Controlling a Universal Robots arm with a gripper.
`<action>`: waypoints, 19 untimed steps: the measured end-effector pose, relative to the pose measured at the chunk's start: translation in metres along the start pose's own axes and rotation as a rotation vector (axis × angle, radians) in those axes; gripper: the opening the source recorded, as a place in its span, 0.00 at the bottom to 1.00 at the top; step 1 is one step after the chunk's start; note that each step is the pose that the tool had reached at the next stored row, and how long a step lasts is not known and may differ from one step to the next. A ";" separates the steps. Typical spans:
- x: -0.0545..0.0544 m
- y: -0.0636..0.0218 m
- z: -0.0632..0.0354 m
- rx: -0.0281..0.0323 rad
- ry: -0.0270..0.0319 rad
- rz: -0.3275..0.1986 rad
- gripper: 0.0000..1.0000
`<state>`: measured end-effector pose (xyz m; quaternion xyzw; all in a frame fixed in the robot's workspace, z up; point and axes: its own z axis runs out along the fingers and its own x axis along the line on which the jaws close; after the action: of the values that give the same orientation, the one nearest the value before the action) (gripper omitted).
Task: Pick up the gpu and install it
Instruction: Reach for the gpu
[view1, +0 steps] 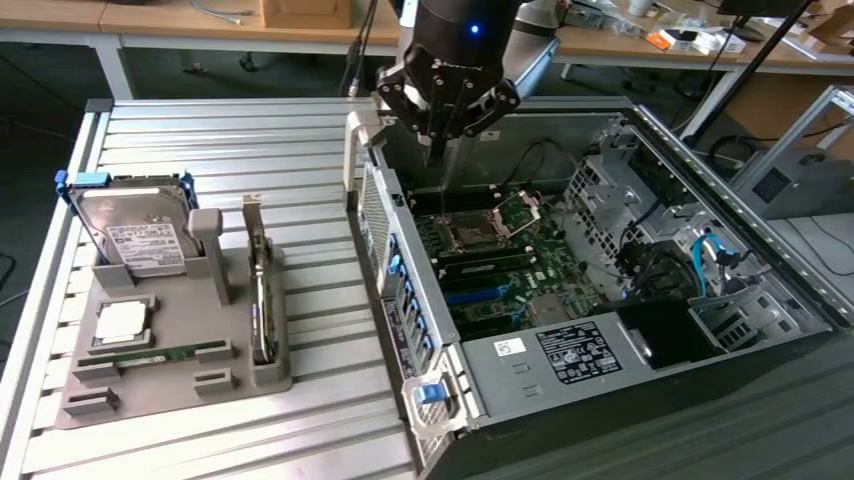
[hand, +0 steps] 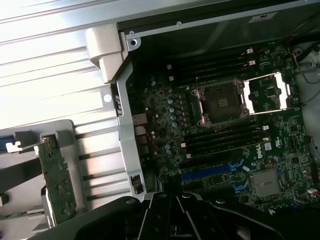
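On the ribbed silver metal tabletop (view1: 227, 150), at the exterior view's left: one grey plastic parts holder (view1: 134, 385). Slotted in it on its long edge stands the gpu (view1: 263, 300), a thin flat rectangular card. It has a silver metal bracket upright at its far end and a green circuit-board side dotted with small components, as the wrist view shows (hand: 57, 182). A silver hard drive with a white label (view1: 134, 235) stands beside it in the same holder. The black robot hand (view1: 431, 150) is clenched and grasps nothing. It hangs over the open computer case (view1: 534, 385), above the green motherboard (view1: 521, 285), well apart from the gpu.
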<state>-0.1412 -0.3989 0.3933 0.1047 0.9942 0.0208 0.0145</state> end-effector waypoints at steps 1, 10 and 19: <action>0.000 0.0000 0.0000 0.0001 0.0000 0.000 0.11; 0.003 -0.0006 -0.0001 0.0000 -0.0001 0.000 0.11; 0.005 -0.0011 -0.0002 0.0000 -0.0001 0.000 0.11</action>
<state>-0.1464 -0.3989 0.3933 0.1047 0.9942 0.0208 0.0146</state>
